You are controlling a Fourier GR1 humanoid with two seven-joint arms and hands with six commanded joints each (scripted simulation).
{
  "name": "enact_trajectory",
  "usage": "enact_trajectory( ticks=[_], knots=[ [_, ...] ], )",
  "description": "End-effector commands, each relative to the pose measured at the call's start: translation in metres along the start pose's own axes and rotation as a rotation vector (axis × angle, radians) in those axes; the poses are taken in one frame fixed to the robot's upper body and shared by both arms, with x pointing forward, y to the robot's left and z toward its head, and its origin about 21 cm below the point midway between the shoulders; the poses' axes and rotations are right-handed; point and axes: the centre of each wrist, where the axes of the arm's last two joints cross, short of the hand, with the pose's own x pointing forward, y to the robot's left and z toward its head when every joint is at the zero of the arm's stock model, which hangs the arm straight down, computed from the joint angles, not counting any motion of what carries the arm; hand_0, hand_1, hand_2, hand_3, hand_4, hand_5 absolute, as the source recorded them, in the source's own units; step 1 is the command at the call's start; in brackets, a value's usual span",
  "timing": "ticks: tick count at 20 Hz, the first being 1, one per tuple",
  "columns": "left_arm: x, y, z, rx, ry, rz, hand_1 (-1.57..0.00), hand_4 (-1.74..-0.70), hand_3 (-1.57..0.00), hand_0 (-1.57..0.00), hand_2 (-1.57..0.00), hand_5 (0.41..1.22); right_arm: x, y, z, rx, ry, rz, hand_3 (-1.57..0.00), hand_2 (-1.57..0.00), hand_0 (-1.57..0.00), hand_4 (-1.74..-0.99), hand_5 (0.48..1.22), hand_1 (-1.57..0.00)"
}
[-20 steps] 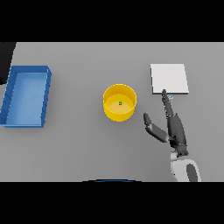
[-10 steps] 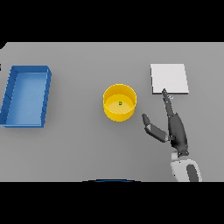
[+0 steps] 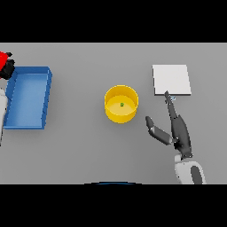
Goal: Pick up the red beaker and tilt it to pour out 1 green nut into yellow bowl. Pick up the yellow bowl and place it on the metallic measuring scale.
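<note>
The grey counter (image 3: 88, 150) fills the view, plain and even in tone, with nothing of the room visible beyond it.

A blue tray (image 3: 27, 98) sits far to the left of the right hand, close to the counter's left edge; it is rectangular, walled, and its interior shows bare.

The scale (image 3: 171, 80) appears as a pale, flat square plate. It lies just ahead of the right hand, with the tip of the hand's longest finger at or just over the plate's near edge; contact cannot be confirmed.

The yellow bowl (image 3: 121, 114) stands on the counter to the left of the right hand and slightly ahead of it, apart from both the hand and the scale. It is round, upright and open-topped, and one small green nut (image 3: 122, 105) rests near the centre of its floor.

The right hand (image 3: 178, 133) lies low over the counter, released: fingers straight and pointing ahead toward the scale, thumb spread out to the left toward the bowl, holding nothing.

At the far left edge, a red beaker (image 3: 4, 58) is partly in view with dark fingers of the left hand (image 3: 9, 67) against it; whether they grip it cannot be told.

Open counter lies between bowl and scale, and on the bowl's near side.
</note>
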Motion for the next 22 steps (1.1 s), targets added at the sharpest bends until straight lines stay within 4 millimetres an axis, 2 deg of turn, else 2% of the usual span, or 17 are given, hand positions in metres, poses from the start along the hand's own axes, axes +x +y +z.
enact_trajectory(
  ticks=[1,5,8,9,11,12,14,16,17,19,22],
  knots=[
    [0.0,-0.006,0.006,-0.008,0.001,0.016,-1.57,-1.74,-1.51,-1.57,-1.57,1.221,0.0,0.002,0.0,-0.003,-0.007,-0.002,0.0,0.0,0.0,-1.004,0.648,0.0],
    [-0.011,-0.015,0.017,-0.013,0.061,0.051,-1.57,-1.74,-1.55,-1.57,-1.57,1.123,-0.003,0.001,0.003,-0.006,-0.005,-0.004,0.0,0.0,0.0,-1.01,0.65,0.0],
    [-0.023,-0.014,0.022,-0.009,0.053,0.004,-1.57,-1.71,-1.56,-1.57,-1.57,0.991,0.0,0.0,0.001,-0.013,-0.005,-0.002,0.0,0.0,0.0,-1.017,0.638,0.0],
    [-0.024,-0.017,0.024,-0.013,0.048,-0.02,-1.57,-1.65,-1.56,-1.57,-1.57,0.941,-0.001,0.0,0.001,-0.009,-0.003,0.005,0.0,0.0,0.0,-1.021,0.636,0.0],
    [-0.031,-0.015,0.029,-0.024,0.045,-0.04,-1.57,-1.4,-1.54,-1.57,-1.56,0.848,0.0,-0.004,0.002,-0.017,-0.018,0.005,0.0,0.0,0.0,-1.017,0.635,0.0],
    [-0.029,-0.016,0.03,-0.036,0.045,-0.045,-1.54,-1.28,-1.47,-1.57,-1.5,0.81,0.002,-0.001,0.0,-0.015,-0.018,-0.006,0.0,0.0,0.0,-1.012,0.634,0.0],
    [-0.03,-0.01,0.031,-0.057,0.034,-0.055,-1.22,-1.07,-1.14,-1.39,-1.21,0.749,0.0,-0.001,0.006,-0.015,-0.028,-0.017,0.0,0.0,0.0,-1.007,0.635,0.0],
    [-0.032,-0.013,0.035,-0.077,0.049,-0.058,-0.8,-0.96,-0.77,-0.97,-0.82,0.696,0.002,0.001,0.001,-0.018,-0.012,-0.016,0.0,0.0,0.0,-1.004,0.635,0.0],
    [-0.031,-0.016,0.036,-0.094,0.049,-0.083,-0.64,-0.92,-0.61,-0.77,-0.65,0.677,0.002,0.003,-0.001,-0.013,-0.008,-0.022,0.0,0.0,0.0,-1.005,0.634,0.0],
    [-0.033,-0.019,0.034,-0.118,0.047,-0.137,-0.41,-0.86,-0.39,-0.49,-0.42,0.657,0.003,0.002,0.0,-0.016,-0.023,-0.01,0.0,0.0,0.0,-1.009,0.639,0.0],
    [-0.039,-0.02,0.03,-0.132,0.035,-0.161,-0.21,-0.81,-0.2,-0.25,-0.21,0.657,0.004,-0.001,0.002,-0.019,-0.031,-0.007,0.0,0.0,0.0,-1.012,0.639,0.0]
  ],
)
